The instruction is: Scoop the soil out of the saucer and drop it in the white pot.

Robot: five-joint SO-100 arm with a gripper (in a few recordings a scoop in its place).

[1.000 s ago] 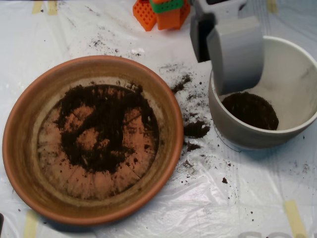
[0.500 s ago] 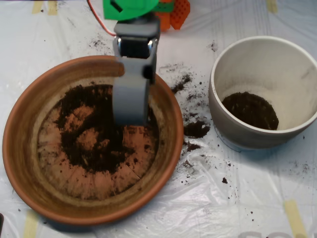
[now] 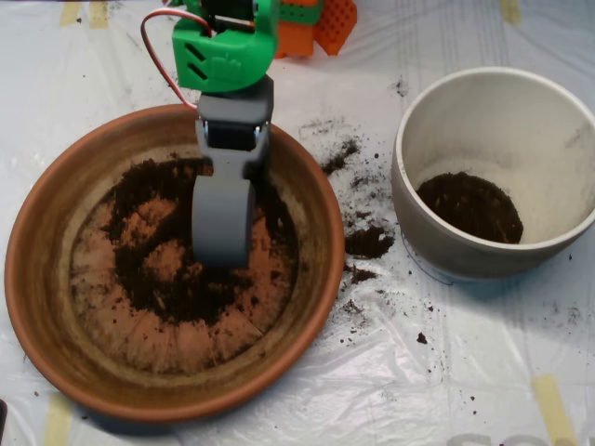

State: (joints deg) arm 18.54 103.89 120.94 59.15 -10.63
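On the left of the plastic-covered worktop (image 3: 279, 390) sits one terracotta saucer (image 3: 37, 269), wide and shallow. Dark soil (image 3: 167, 288) lies thin and patchy across its floor, with bare clay showing through in places.

My claw (image 3: 221, 253), a single grey clamshell scoop, points down into the middle of the saucer, its lower edge at or just above the soil. From straight above I see only its rounded back, so I cannot tell whether its halves are spread or pressed together. I judge that I am placed here to take another load, since soil remains under and around the tip. My green wrist housing (image 3: 223, 51) hangs over the saucer's far rim.

Between the two vessels, spilled crumbs (image 3: 368, 242) dot the plastic, one larger clump among many specks.

On the right stands one white pot (image 3: 418, 223), tall-walled, with a small dark mound of soil (image 3: 469, 206) at its bottom.
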